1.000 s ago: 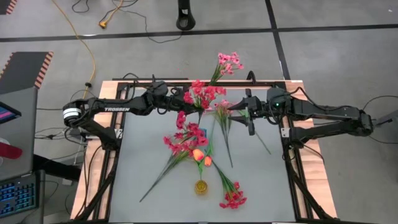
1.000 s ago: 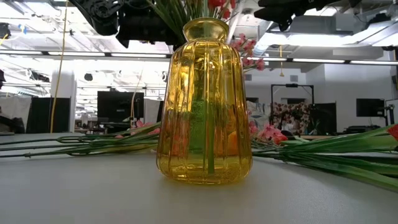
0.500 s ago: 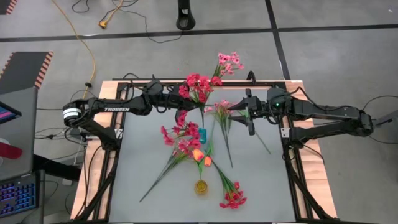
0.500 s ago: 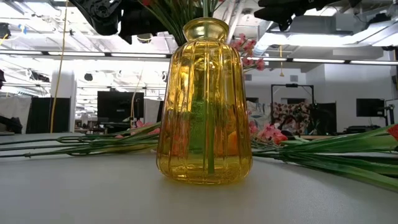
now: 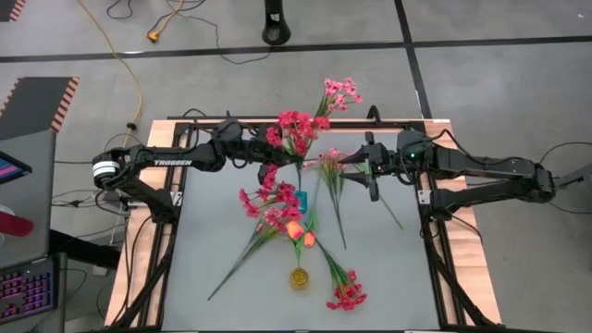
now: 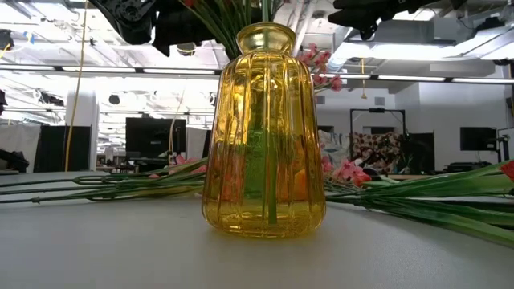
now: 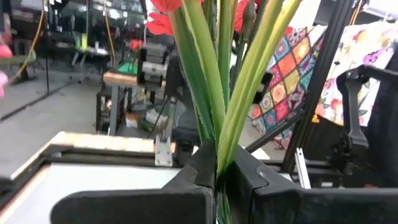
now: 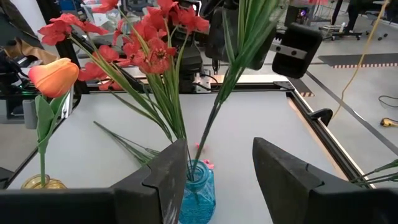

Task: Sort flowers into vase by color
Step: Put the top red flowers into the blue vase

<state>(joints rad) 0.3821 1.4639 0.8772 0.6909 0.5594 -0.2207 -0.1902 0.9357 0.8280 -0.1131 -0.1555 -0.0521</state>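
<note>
High view shows the left gripper (image 5: pixel 262 154) at the far side of the table, its fingers pressed together on the green stems of a red spray (image 5: pixel 294 128) that it carries above the blue vase (image 5: pixel 302 198). The stems seem to reach down toward the vase mouth, but this view does not show whether the tips are inside. The risk is that they catch on the red flowers already standing there, or push the light vase over; a release too high would let the spray fall beside the vase. More sprays (image 5: pixel 268 217) lie on the grey table (image 5: pixel 388 268) near the centre, and the yellow vase (image 5: pixel 299 277) with orange buds (image 5: pixel 301 233) stands at the near edge. To the right, the right gripper (image 5: pixel 363 166) waits just beside the blue vase with fingers partly open and nothing between them; a move of this arm could also strike the flowers.

Left wrist view alone shows the clamp on the stems (image 7: pixel 219 93) clearly. Right wrist view alone shows the blue vase (image 8: pixel 198 186) from the side, with red blooms (image 8: pixel 149 43) rising from it.
</note>
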